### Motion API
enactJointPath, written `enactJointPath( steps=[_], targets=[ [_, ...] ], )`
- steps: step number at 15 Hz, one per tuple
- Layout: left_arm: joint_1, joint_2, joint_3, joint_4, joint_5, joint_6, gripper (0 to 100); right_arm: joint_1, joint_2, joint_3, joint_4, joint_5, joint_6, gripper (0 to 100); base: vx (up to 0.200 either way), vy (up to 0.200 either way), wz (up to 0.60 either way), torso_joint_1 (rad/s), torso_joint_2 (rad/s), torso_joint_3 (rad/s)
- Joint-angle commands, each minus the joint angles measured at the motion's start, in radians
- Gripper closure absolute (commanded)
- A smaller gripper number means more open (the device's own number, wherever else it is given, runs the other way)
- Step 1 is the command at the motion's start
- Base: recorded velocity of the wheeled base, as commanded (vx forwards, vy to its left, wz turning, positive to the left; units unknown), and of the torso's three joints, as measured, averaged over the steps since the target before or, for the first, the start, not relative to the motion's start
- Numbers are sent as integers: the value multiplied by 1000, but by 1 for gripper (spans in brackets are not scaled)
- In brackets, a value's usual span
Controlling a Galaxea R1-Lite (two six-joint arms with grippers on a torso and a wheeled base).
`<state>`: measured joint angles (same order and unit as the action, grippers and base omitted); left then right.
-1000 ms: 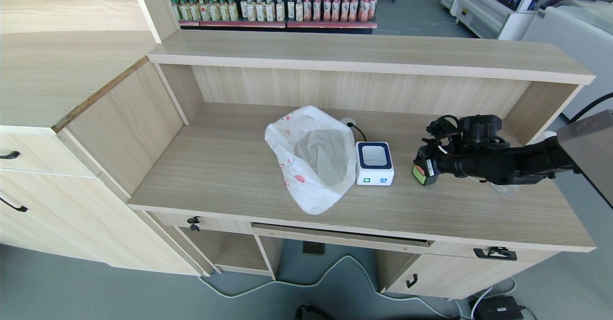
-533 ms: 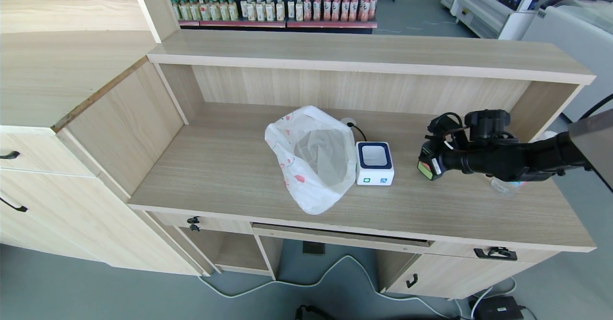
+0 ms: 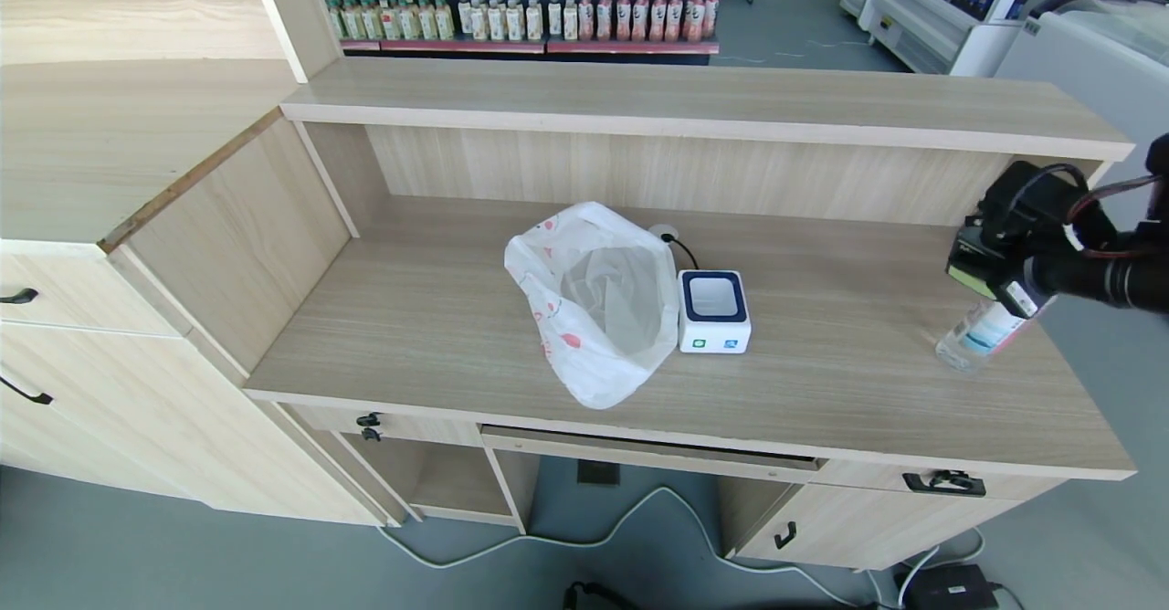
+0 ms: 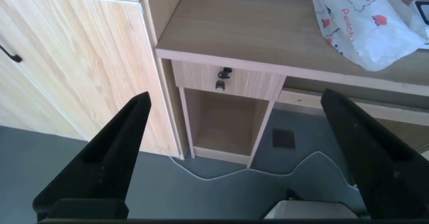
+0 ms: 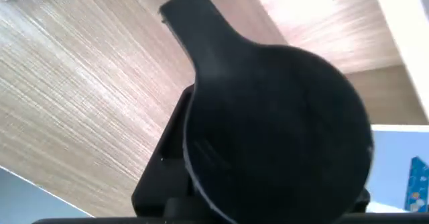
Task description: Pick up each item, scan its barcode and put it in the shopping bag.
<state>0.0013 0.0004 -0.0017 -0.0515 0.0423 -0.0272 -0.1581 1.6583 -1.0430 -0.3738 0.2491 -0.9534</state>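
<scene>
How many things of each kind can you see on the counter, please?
shopping bag: 1
scanner: 1
bottle: 1
Total: 3

The head camera sits high up and looks forward and down. The shopping bag is in the middle of its picture, a fair way off. The whole counter lies around the bag, and store shelves stand far behind it.

The left wrist camera is low, out in front of the counter, on the robot's left of the bag. It looks at the counter's front edge and the floor, and the bag is far from it.

Both of these cameras see the bag and the little drawer lock below and left of it.

The right wrist camera is very close to a dark round part, with the counter's wood behind.
</scene>
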Motion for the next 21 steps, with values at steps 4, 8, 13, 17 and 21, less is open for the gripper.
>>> enactJointPath(
  steps=[4,8,13,17,21],
  targets=[
    [0,0,0,-1,1,0,0,5,-427,391,-191,552,-729,100,0,0,0,0,0,0],
    [0,0,0,-1,1,0,0,307,-456,472,-318,639,-1234,100,0,0,0,0,0,0],
    [0,0,0,-1,1,0,0,693,-427,508,-586,639,-1484,100,0,0,0,0,0,0],
    [0,0,0,-1,1,0,0,764,-483,495,-588,636,-1598,100,0,0,0,0,0,0],
    [0,0,0,-1,1,0,0,775,-535,526,-573,637,-1614,100,0,0,0,0,0,0]
  ],
)
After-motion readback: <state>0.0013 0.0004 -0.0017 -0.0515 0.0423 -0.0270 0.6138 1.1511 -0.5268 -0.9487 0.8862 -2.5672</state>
